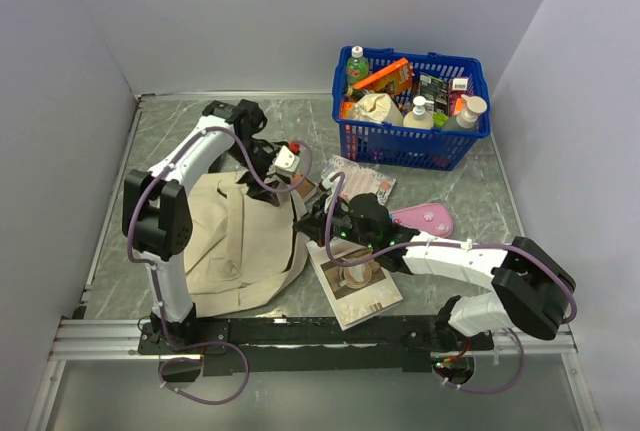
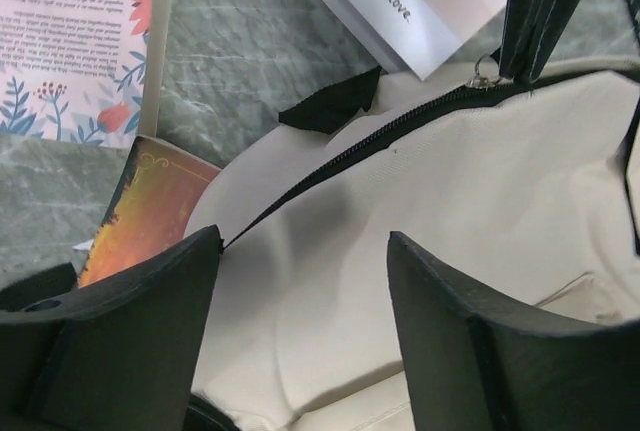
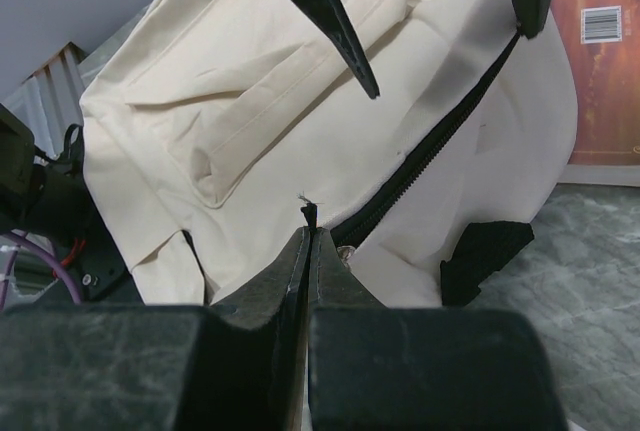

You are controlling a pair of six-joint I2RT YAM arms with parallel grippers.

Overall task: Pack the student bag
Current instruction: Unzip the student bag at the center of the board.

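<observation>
Over the student bag (image 2: 480,201), the left fingers (image 2: 130,331) stand apart.

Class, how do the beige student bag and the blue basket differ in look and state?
The student bag is soft beige fabric; the blue basket is stiff plastic mesh. The bag lies slumped, near left; the basket stands upright, far right. The basket holds bottles and packets; the bag looks flat. Both rest on the table.

student bag (image 1: 230,241) left on the table (image 1: 480,191), basket (image 1: 395,146) back right, booklet (image 1: 365,296) just right of the bag
</observation>
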